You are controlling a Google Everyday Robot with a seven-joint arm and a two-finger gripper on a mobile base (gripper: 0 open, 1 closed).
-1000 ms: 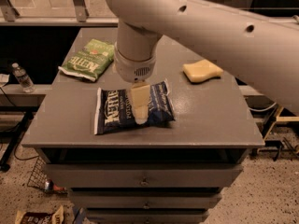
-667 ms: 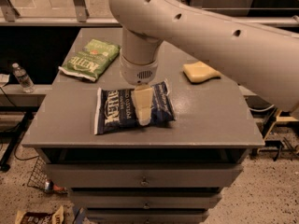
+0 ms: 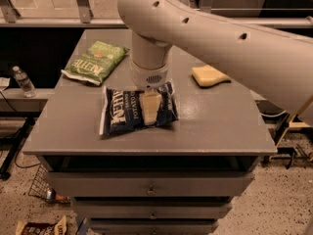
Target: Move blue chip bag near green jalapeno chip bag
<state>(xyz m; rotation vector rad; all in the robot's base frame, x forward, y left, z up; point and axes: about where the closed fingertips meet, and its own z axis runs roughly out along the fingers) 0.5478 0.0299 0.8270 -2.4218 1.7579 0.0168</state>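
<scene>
Grey cabinet top; pincer over blue chip bag; green "Kettle" bag nearby

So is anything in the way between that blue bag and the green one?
Nothing visible. Only bare table lies between the blue bag and the green bag. The gripper rests on the blue bag, and the sponge sits off on the other side.

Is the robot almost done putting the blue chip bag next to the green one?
Not yet. Nothing's done: the dark navy crinkly chip bag lies mid-table, apart from the light-green chip bag at the back left. In hand: the gripper is down on the navy bag. Left: moving it beside the green one.
</scene>
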